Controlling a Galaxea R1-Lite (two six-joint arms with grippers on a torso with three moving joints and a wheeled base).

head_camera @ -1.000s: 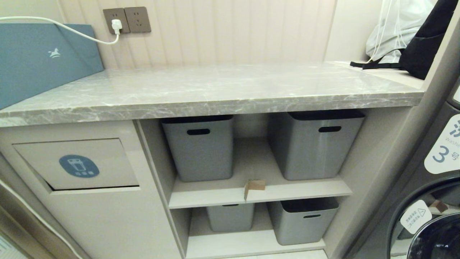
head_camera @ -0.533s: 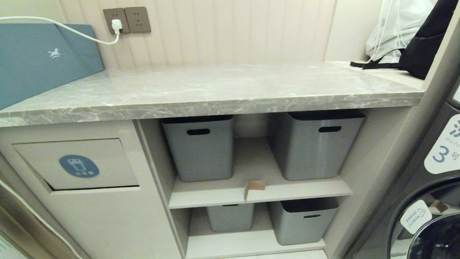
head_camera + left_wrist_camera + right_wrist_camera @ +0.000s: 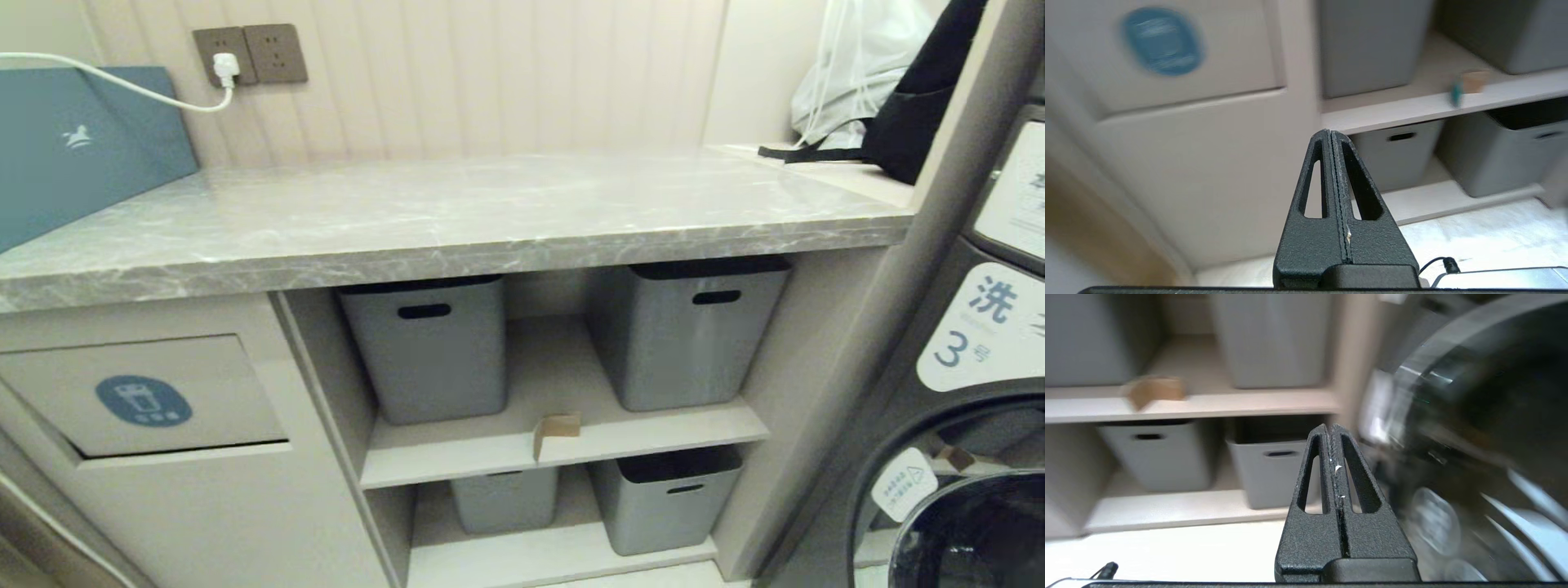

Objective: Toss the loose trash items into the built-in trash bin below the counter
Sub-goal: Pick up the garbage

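Four grey tubs (image 3: 424, 343) sit in the open shelving under the counter (image 3: 457, 216), two on each shelf; what is in them cannot be seen. One brown cardboard scrap (image 3: 555, 429) stands at the front edge of the upper shelf (image 3: 653, 437), between the two upper tubs. Left of the shelving, the trash bin flap (image 3: 139, 396) carries a blue oval sticker (image 3: 143, 400) with a white icon. Only the head view shows the counter, a blue box (image 3: 73, 147) on it, and a washer label (image 3: 980, 327) reading "3". Only the wrist views show the pincers: left gripper (image 3: 1331, 136) and right gripper (image 3: 1331, 430) are both clenched on nothing, off the shelves.
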